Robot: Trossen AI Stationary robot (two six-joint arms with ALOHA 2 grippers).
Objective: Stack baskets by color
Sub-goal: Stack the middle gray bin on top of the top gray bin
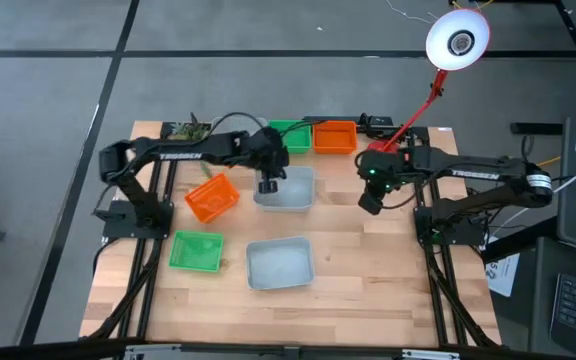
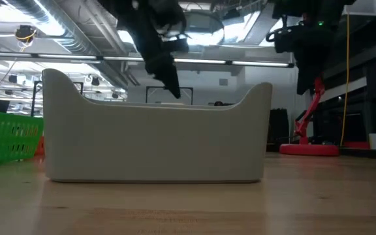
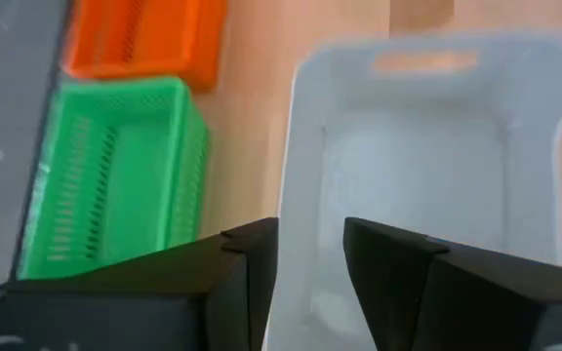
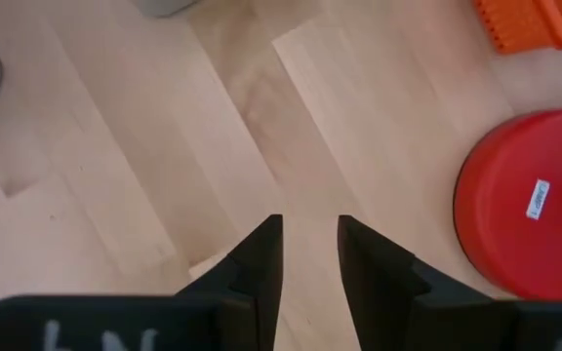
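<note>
2 arms raised; left end effector [image 1: 268, 186] open above grey basket [image 1: 290, 192].

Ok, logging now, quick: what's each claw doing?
Left claw: open, empty, over the grey basket.
Right claw: open, empty, above bare table.

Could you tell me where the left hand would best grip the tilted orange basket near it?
Probably one long wall of the orange basket, taken from straight above, one finger inside and one outside. It lies open side up with thin upright walls and bare table around it. The left hand, open, would need to turn to match its tilt.
</note>
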